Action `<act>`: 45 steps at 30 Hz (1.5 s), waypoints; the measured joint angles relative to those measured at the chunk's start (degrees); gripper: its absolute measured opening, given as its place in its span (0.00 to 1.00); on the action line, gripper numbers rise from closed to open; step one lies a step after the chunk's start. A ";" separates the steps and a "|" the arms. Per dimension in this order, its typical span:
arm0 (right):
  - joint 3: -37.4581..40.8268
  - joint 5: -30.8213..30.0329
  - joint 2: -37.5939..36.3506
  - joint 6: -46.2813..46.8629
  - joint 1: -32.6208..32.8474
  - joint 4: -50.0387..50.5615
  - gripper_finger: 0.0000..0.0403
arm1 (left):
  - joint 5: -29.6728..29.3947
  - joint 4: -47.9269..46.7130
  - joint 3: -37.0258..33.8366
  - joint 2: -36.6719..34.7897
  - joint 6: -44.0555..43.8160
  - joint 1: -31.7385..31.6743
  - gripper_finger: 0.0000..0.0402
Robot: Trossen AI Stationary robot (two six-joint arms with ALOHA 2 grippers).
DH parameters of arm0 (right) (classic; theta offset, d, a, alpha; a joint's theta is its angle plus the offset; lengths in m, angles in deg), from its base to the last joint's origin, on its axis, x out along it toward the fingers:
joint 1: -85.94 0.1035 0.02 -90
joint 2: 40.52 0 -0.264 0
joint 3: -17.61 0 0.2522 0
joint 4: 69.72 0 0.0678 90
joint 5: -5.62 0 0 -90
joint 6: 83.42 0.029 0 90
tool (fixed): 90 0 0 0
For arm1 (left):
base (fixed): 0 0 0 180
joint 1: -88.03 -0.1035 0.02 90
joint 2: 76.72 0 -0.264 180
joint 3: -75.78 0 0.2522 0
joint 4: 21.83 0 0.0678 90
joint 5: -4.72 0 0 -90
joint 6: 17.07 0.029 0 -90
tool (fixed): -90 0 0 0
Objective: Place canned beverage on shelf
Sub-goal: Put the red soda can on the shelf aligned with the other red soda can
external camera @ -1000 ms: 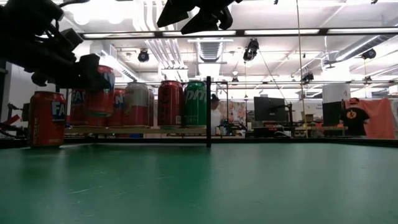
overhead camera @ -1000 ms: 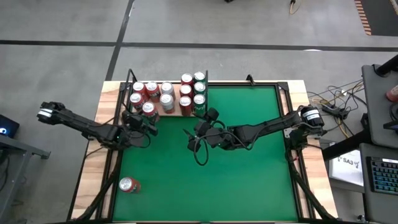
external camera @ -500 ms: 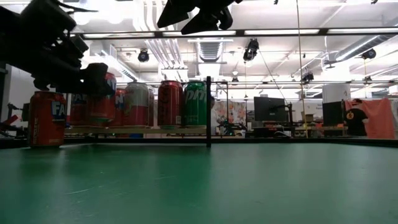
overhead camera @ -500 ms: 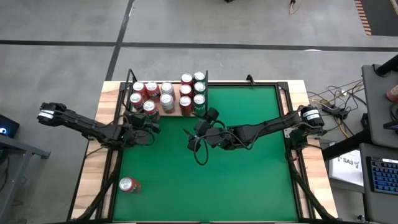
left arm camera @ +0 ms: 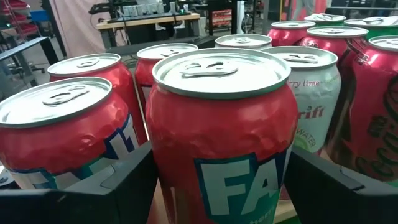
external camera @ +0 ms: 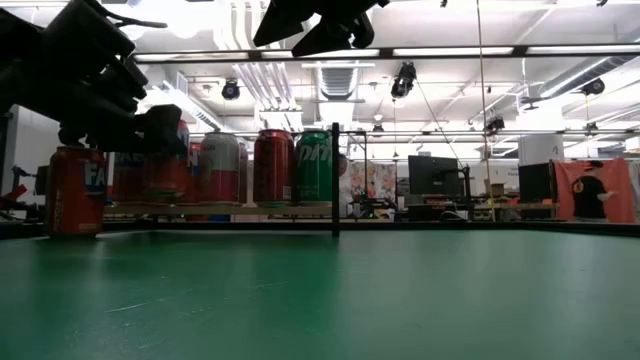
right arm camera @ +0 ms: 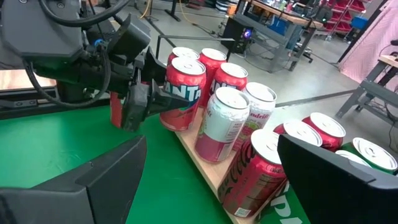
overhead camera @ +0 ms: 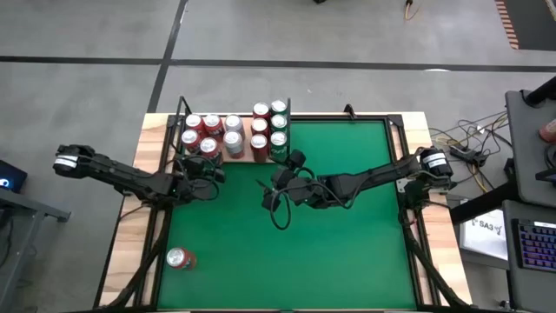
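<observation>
- High view: your left gripper point(overhead camera: 205, 162) sits at the near left corner of the shelf point(overhead camera: 246, 157), its fingers closed around a red Fanta can point(overhead camera: 208, 146). That can stands at the shelf's edge, in front of the other cans point(overhead camera: 233, 130) grouped just beyond the fingertips.
- High view: your right gripper point(overhead camera: 285, 174) hangs over the green felt point(overhead camera: 347, 252) with its fingers spread and nothing in them. The shelf's right end is just ahead of it.
- High view: a second red can point(overhead camera: 180, 258) stands on the felt well to the near side of your left gripper, apart from the shelf.
- Low view: your left gripper point(external camera: 150, 130) covers the top of the Fanta can point(external camera: 162, 172), whose base sits level with the row on the shelf board point(external camera: 250, 209). You cannot tell from here whether the base rests on the wood.
- Low view: the second red can point(external camera: 75, 190) stands on the felt, beside and below the gripper. Your right gripper point(external camera: 320, 25) is high above the shelf's black rod point(external camera: 335, 180).
- Left wrist view: the Fanta can point(left arm camera: 221, 137) fills the space between your two fingers point(left arm camera: 124, 183), one on each side of it. More cans crowd close behind it.
- Right wrist view: your right fingers point(right arm camera: 99, 180) stand wide apart, empty. Ahead of them, your left gripper point(right arm camera: 134, 102) clasps the Fanta can point(right arm camera: 185, 93) at the end of the shelf point(right arm camera: 205, 163).
</observation>
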 joint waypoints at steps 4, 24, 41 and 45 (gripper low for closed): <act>0.00 -0.01 0.00 0.00 0.00 0.06 0.87 | -0.31 1.04 0.04 1.05 0.04 -0.51 0.70; 0.00 -0.01 0.00 0.00 0.00 0.39 0.87 | 0.32 4.80 0.11 3.93 2.01 -2.05 0.73; 0.01 -0.03 0.04 0.58 0.00 1.68 0.87 | 4.07 4.42 2.51 3.07 4.47 -2.00 0.74; 0.00 -0.01 0.04 0.52 0.02 1.70 0.87 | 3.89 4.19 2.51 3.07 4.50 -2.07 0.74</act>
